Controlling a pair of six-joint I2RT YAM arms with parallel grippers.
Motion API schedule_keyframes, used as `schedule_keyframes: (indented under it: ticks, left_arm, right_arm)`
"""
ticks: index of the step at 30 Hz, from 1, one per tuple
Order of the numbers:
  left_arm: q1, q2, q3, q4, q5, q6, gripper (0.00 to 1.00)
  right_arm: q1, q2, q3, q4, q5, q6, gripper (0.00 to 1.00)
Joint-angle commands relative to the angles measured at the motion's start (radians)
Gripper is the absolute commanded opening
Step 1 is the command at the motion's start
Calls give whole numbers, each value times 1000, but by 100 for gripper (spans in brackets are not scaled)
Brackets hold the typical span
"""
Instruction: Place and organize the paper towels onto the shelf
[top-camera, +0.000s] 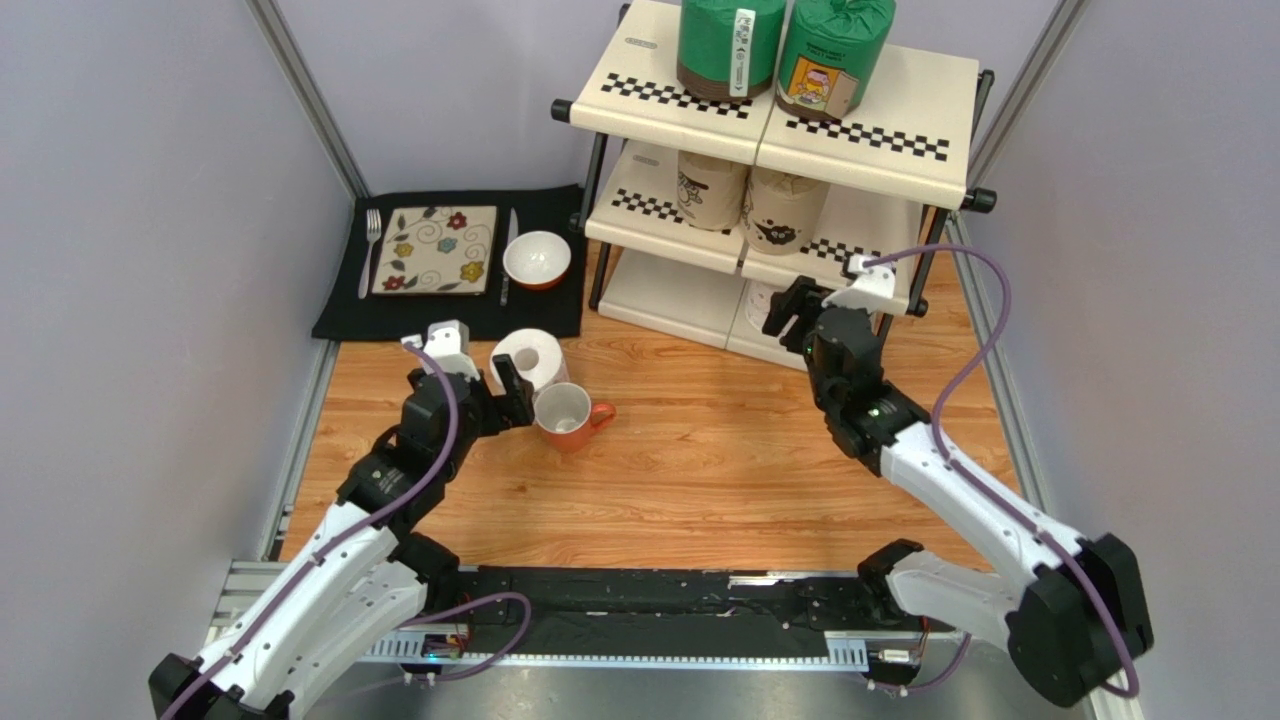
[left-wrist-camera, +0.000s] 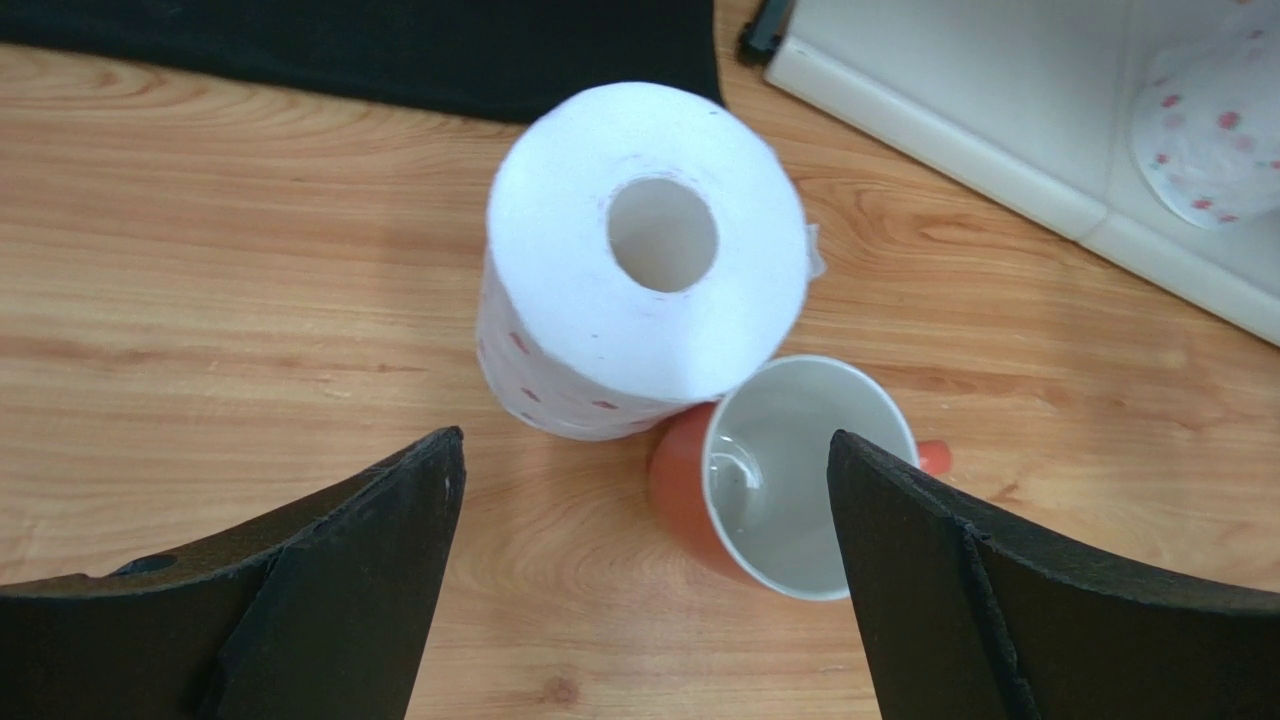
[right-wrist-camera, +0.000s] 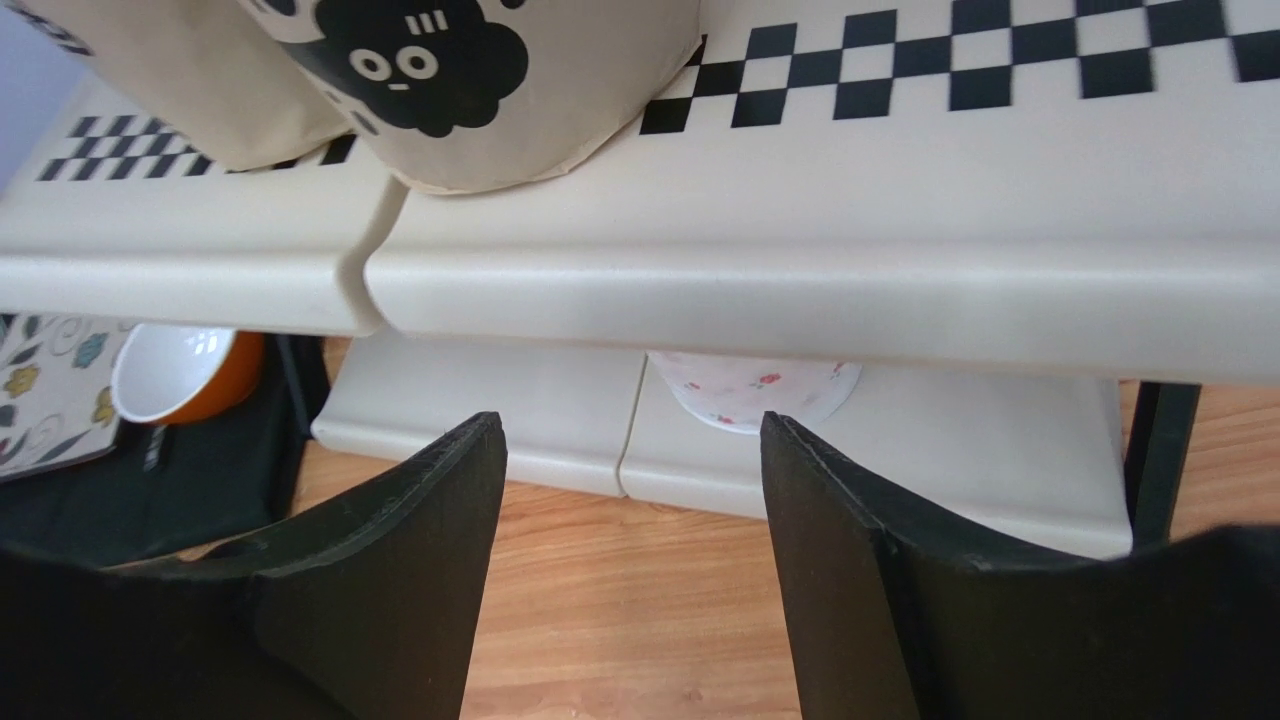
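Left claw (left-wrist-camera: 643, 450) gapes wide, empty, before the last white roll (left-wrist-camera: 571, 300), upright on the worktop (left-wrist-camera: 226, 300) beside the mug (left-wrist-camera: 781, 480); right claw (right-wrist-camera: 631, 428), part-open, holds nothing. Five other rolls (top-camera: 732, 45) already sit on the shelf (top-camera: 902, 120).

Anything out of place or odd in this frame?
One white roll stands on the table, crowded against the orange mug, while the shelf holds the rest. Nothing looks spilled or damaged.

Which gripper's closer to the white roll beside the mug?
Left. Left gripper sits just short of the white roll; right gripper is across the table at the shelf.
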Motion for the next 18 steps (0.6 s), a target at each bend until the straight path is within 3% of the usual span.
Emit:
schedule_keyframes:
  ticks: [1, 9, 18]
  left_arm:
    - [1, 80, 59, -29, -140, -9, 99]
    - [29, 248, 91, 92, -198, -30, 99]
    - [99, 315, 90, 198, -160, -47, 99]
  right_arm:
    - [14, -153, -37, -112, -51, 20, 67]
    - [36, -420, -48, -342, -100, 9, 66]
    - [37, -543, -60, -464, -86, 15, 65]
